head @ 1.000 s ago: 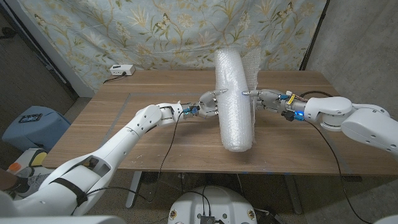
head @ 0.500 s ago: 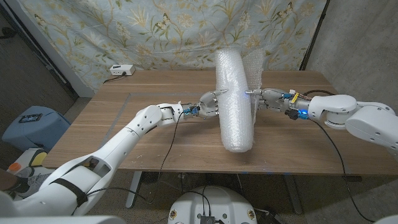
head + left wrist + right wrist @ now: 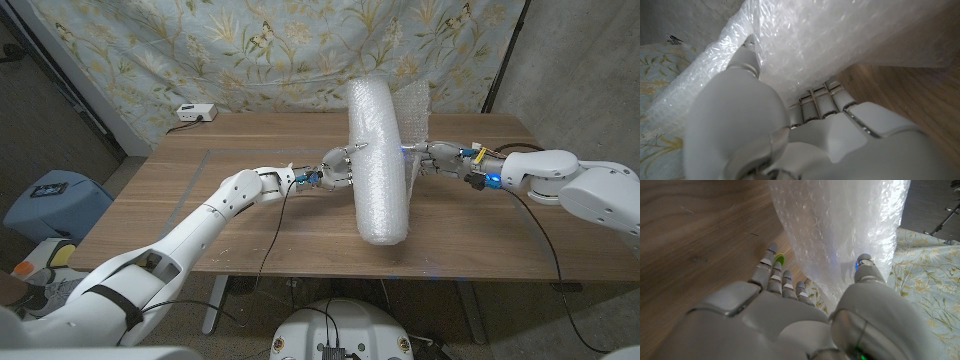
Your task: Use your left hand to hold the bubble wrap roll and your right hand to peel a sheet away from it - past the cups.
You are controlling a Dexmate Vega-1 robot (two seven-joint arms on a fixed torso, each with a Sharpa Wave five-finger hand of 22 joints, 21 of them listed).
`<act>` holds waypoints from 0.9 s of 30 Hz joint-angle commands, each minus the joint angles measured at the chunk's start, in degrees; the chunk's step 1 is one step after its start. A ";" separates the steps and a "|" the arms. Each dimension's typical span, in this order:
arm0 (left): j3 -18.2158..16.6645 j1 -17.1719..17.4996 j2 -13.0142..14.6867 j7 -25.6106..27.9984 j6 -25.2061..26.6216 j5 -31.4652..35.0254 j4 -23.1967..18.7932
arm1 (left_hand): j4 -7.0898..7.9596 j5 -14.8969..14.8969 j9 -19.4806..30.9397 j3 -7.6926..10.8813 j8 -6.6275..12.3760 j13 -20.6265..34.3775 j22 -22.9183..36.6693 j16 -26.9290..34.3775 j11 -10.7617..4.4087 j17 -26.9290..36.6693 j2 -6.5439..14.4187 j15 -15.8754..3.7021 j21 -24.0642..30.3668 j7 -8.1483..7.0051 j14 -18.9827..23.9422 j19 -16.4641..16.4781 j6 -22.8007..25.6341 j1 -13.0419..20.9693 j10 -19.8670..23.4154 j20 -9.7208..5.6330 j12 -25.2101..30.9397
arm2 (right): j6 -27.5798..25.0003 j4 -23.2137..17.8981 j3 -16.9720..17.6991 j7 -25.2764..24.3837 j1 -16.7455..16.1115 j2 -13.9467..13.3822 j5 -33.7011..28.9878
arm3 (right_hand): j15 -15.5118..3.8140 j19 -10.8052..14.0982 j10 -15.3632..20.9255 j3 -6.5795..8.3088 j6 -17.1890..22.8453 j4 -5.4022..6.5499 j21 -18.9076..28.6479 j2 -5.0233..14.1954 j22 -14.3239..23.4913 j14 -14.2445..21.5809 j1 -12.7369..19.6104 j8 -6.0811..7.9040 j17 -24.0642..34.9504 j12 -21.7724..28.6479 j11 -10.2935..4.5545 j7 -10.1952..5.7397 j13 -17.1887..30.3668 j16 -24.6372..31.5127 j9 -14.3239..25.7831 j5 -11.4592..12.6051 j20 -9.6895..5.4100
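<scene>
The bubble wrap roll [image 3: 378,160] is held up above the middle of the wooden table [image 3: 200,210], tilted, its lower end hanging in the air toward the near edge and its upper end leaning back toward the floral curtain [image 3: 250,50]. It is gripped from the robot's left side by the left hand [image 3: 338,166]; in the left wrist view the fingers [image 3: 821,102] are seen tucked under the wrap and the thumb pressed over it, so the left hand [image 3: 805,135] is clasped on the roll [image 3: 830,40].

On the other side, a loose sheet [image 3: 413,125] is seen lifted off the roll's far flank, and the right hand [image 3: 425,158] is held open at it: in the right wrist view the thumb is laid on one face of the sheet [image 3: 840,230] and the fingers [image 3: 774,267] are spread behind it, the right hand [image 3: 790,320] thus not pinching the sheet.

Bare wood is left open on both sides: a wide stretch toward the table's left edge, a shorter one toward the right edge beneath the right arm. A small white box [image 3: 196,113] is set at the far left corner, well apart from the roll.
</scene>
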 commanded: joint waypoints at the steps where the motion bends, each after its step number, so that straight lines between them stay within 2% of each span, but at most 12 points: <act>1: 0.26 -0.51 -0.43 -2.13 -0.43 0.58 1.18 | 1.30 0.39 0.13 1.60 0.27 0.12 0.08 0.17 -4.56 0.16 4.75 -5.06 0.45 -0.91 5.68 -0.05 1.23 4.49 4.86 -0.06 0.29 | 0.21 2.32 -1.22 -0.36 1.29 0.85 -1.52 | -0.28 1.80 1.40 0.08 1.49 -0.56 0.63 0.14 0.16 1.37 1.22 0.54 0.05 0.56 0.14 4.47 0.28 0.59 0.05 0.01 -0.28; 8: 0.09 -0.50 -0.69 -1.87 -0.39 0.60 1.37 | 1.31 0.37 0.16 1.59 0.24 0.24 0.07 0.11 -4.48 0.25 4.78 -5.07 0.61 -0.92 5.62 -0.08 1.25 4.52 4.85 -0.06 0.22 | -0.32 2.08 -1.41 -1.01 1.50 1.03 -1.54 | -0.77 3.16 2.16 0.08 2.06 -0.67 0.95 0.11 0.16 2.50 1.68 0.51 0.01 0.76 0.13 4.41 0.32 0.94 0.04 0.01 -0.44; 13: 0.26 -0.83 -1.14 -2.49 -0.48 0.77 2.21 | 1.32 0.37 0.17 1.59 0.23 0.29 0.07 0.07 -4.53 0.29 4.79 -5.15 0.70 -1.00 5.66 -0.14 1.30 4.52 4.80 -0.02 0.15 | -1.56 1.19 -1.92 -1.83 2.09 0.92 -1.94 | -1.42 6.97 4.10 -0.05 3.28 -0.70 1.91 0.04 0.20 5.24 2.36 0.45 0.07 1.30 0.13 4.64 0.47 1.88 0.03 0.02 -0.21; 16: 0.33 -0.97 -1.39 -2.71 -0.49 0.87 2.68 | 1.31 0.37 0.18 1.57 0.22 0.32 0.06 0.02 -4.63 0.33 4.76 -5.08 0.76 -0.97 5.61 -0.18 1.30 4.53 4.94 -0.06 0.16 | -2.65 0.63 -2.02 -2.92 2.35 1.08 -1.72 | -2.70 9.82 6.10 -0.09 4.64 -0.62 2.58 0.28 0.28 8.02 2.85 0.55 0.41 2.05 0.13 4.92 0.76 3.04 0.07 0.04 -1.17; 17: 0.35 -1.00 -1.45 -2.81 -0.51 0.91 2.82 | 1.33 0.37 0.18 1.59 0.20 0.34 0.06 0.00 -4.59 0.33 4.81 -5.08 0.77 -0.95 5.58 -0.21 1.26 4.52 4.88 -0.08 0.14 | -3.04 0.39 -2.02 -3.32 2.43 1.07 -1.68 | -3.56 11.43 7.54 -0.10 5.72 -0.69 2.98 0.33 0.32 9.36 3.24 0.73 0.65 2.68 0.09 4.92 1.00 3.64 0.11 0.02 -2.00; 20: 0.27 -0.96 -1.67 -2.80 -0.55 0.92 3.07 | 1.37 0.37 0.19 1.61 0.18 0.41 0.05 -0.02 -4.54 0.38 4.91 -5.10 0.82 -0.88 5.55 -0.26 1.26 4.52 4.88 -0.03 0.13 | -4.14 -0.57 -1.98 -4.79 2.59 0.97 -1.79 | -6.69 19.07 11.77 -0.07 10.81 -0.97 5.11 0.46 0.52 15.42 5.42 1.42 2.05 5.18 -0.16 4.84 2.42 6.41 0.39 -0.04 -6.23; 23: 0.15 -0.88 -1.97 -2.65 -0.70 0.88 3.28 | 1.40 0.35 0.20 1.55 0.19 0.42 0.05 -0.02 -4.49 0.41 4.86 -5.08 0.87 -0.93 5.62 -0.29 1.30 4.44 4.84 -0.07 0.06 | -5.80 -1.72 -2.11 -6.44 2.97 0.79 -1.94 | -9.47 24.45 15.35 0.05 15.01 -1.27 6.69 0.67 0.63 20.46 8.12 1.83 3.80 8.37 -1.04 4.94 4.33 8.82 0.78 0.04 -9.57; 24: 0.17 -0.90 -2.05 -2.71 -0.78 0.95 3.38 | 1.32 0.36 0.21 1.59 0.18 0.44 0.04 -0.06 -4.52 0.40 4.82 -5.13 0.91 -0.95 5.59 -0.27 1.30 4.54 4.88 -0.09 0.07 | -6.42 -2.03 -2.26 -6.75 3.24 0.70 -2.02 | -10.68 26.20 16.87 -0.05 17.36 -1.33 7.25 0.54 0.67 22.37 9.13 2.31 4.58 9.85 -1.95 4.80 5.13 9.77 0.98 -0.01 -10.51; 25: 0.13 -0.88 -2.16 -2.70 -0.87 0.96 3.46 | 1.29 0.36 0.21 1.58 0.20 0.45 0.04 -0.08 -4.59 0.38 4.76 -5.08 0.94 -0.97 5.65 -0.26 1.36 4.55 4.92 -0.10 0.07 | -6.80 -2.33 -2.34 -7.30 3.37 0.73 -2.19 | -11.91 27.31 18.54 0.13 18.44 -1.48 7.60 0.71 0.71 24.25 10.57 2.30 5.41 11.36 -2.61 4.64 5.89 10.72 1.16 0.12 -12.02; 26: 0.06 -0.84 -2.27 -2.70 -0.92 0.90 3.55 | 1.31 0.37 0.22 1.60 0.19 0.42 0.04 -0.11 -4.59 0.36 4.78 -5.01 0.96 -0.95 5.68 -0.27 1.35 4.53 4.96 -0.12 0.05 | -7.48 -2.72 -2.38 -8.20 3.49 0.84 -2.20 | -13.13 29.45 20.32 0.03 20.11 -1.46 8.41 0.58 0.77 26.66 11.62 2.56 6.30 12.95 -3.49 4.51 6.67 11.92 1.37 0.14 -13.38; 27: -0.01 -0.79 -2.40 -2.72 -1.03 0.85 3.65 | 1.30 0.36 0.22 1.58 0.19 0.42 0.04 -0.10 -4.55 0.39 4.76 -5.05 0.95 -0.92 5.65 -0.32 1.36 4.54 4.93 -0.09 0.04 | -7.99 -2.99 -2.54 -8.50 3.72 0.81 -2.29 | -13.83 31.03 21.26 -0.07 21.42 -1.32 9.03 0.66 0.81 28.24 12.28 2.77 7.10 14.02 -4.53 4.43 7.27 12.80 1.55 0.13 -14.27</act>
